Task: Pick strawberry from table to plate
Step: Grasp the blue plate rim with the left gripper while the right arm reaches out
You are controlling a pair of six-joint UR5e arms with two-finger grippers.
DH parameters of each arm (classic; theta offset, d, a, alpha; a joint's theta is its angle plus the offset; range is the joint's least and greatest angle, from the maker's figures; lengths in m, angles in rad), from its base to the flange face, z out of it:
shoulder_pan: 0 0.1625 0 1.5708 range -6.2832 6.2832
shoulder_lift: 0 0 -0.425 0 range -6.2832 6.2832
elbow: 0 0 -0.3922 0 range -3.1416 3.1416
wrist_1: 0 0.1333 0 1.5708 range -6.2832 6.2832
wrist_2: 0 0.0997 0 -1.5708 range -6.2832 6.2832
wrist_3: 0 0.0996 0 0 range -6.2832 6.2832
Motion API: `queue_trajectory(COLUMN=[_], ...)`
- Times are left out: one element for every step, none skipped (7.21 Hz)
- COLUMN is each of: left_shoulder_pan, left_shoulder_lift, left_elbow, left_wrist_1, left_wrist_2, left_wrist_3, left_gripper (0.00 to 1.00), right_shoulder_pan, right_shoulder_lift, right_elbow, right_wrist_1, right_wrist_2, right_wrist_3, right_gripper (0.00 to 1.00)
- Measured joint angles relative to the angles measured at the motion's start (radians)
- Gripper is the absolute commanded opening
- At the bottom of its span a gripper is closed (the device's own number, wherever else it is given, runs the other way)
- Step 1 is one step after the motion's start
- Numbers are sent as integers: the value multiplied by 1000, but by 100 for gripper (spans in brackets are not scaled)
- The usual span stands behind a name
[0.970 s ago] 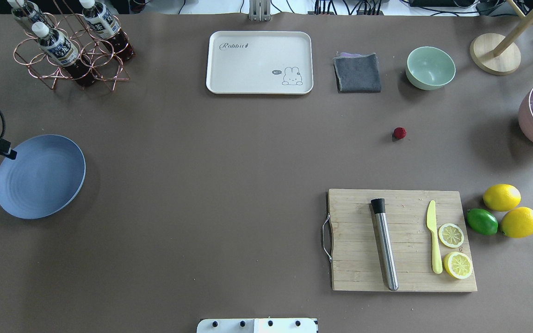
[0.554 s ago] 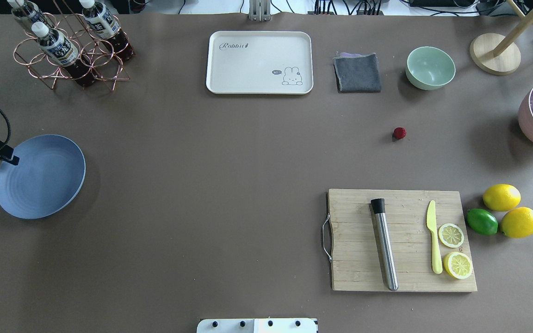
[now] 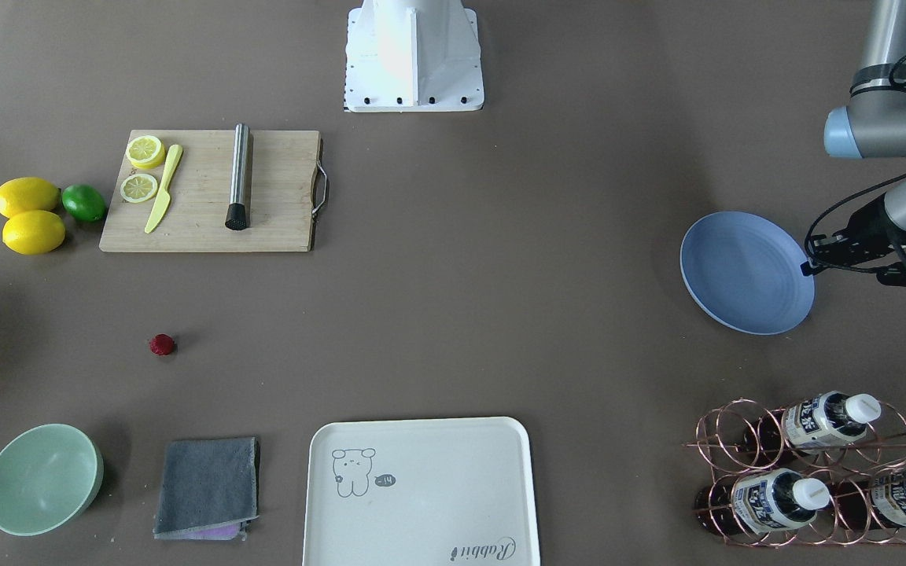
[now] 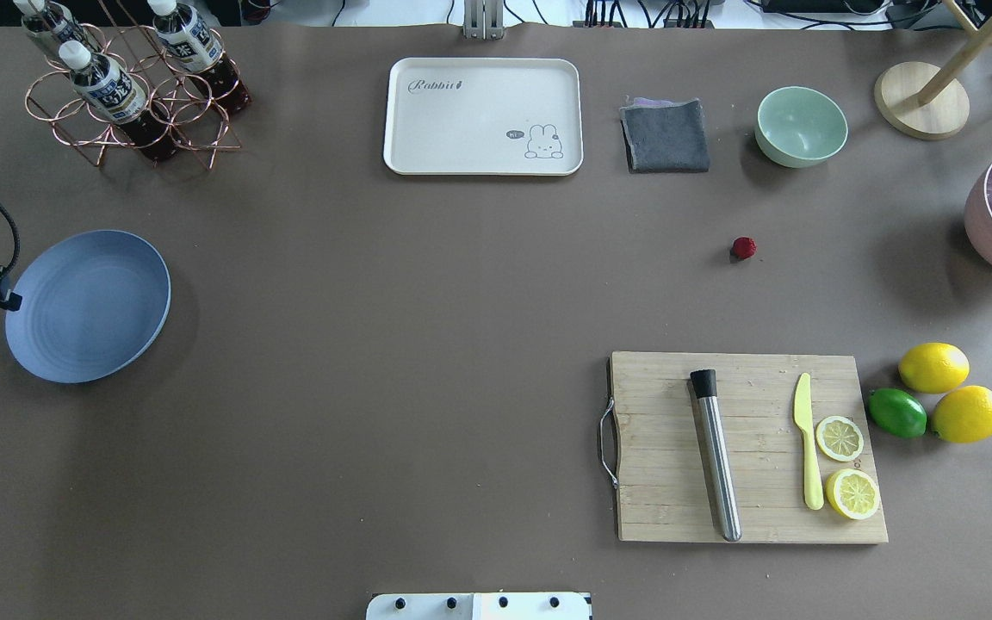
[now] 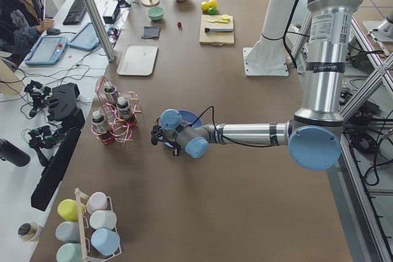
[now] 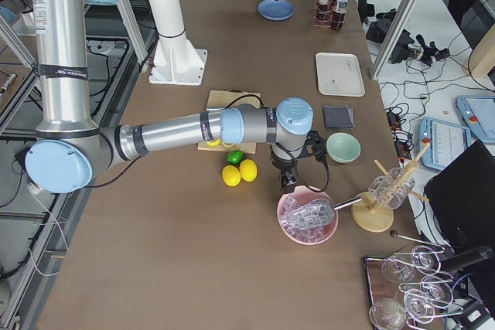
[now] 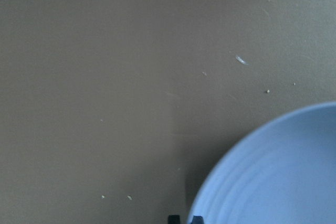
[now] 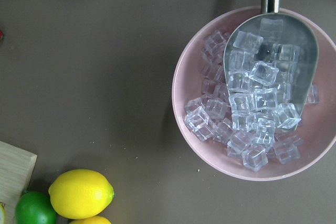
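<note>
Left fingers [image 4: 7, 300] sat narrow, seemingly pinching the round periwinkle-blue plate [image 4: 91, 306] by the left edge of the grey-brown bench [image 4: 418, 301]. For the right fingers [image 6: 288, 185] I could not tell. The tiny dark-red bumpy strawberry [image 4: 744, 248] lay in the far right quarter. It was likely light and roll-prone, best pinched gently across its middle.

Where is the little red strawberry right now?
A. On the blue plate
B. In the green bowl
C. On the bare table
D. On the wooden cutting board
C: the strawberry lies on the bare table, between the green bowl and the cutting board, far from the plate.
</note>
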State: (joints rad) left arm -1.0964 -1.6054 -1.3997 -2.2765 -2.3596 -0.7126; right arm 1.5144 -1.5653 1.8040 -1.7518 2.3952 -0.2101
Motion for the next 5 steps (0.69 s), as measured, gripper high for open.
queue_trajectory(left_shoulder_pan=[0, 0, -1, -2, 4], left_shoulder_lift=[-1, -1, -2, -12, -34], left_elbow=[-11, -29, -56, -94, -141], left_wrist_1=[-8, -18, -19, -17, -16], left_wrist_2=[-4, -27, -73, -111, -126], left_wrist_3=[-28, -52, -84, -162, -279], left_gripper=[0, 0, 0, 0, 0], right_shoulder_pan=[0, -3, -13, -42, -88], right_shoulder_lift=[4, 11, 27, 60, 98], right_elbow=[3, 7, 9, 8, 10], right_wrist_1=[0, 0, 0, -1, 0], right_wrist_2=[6, 11, 13, 12, 11], right_wrist_3=[9, 22, 40, 87, 160], right_gripper=[100, 100, 100, 100, 100])
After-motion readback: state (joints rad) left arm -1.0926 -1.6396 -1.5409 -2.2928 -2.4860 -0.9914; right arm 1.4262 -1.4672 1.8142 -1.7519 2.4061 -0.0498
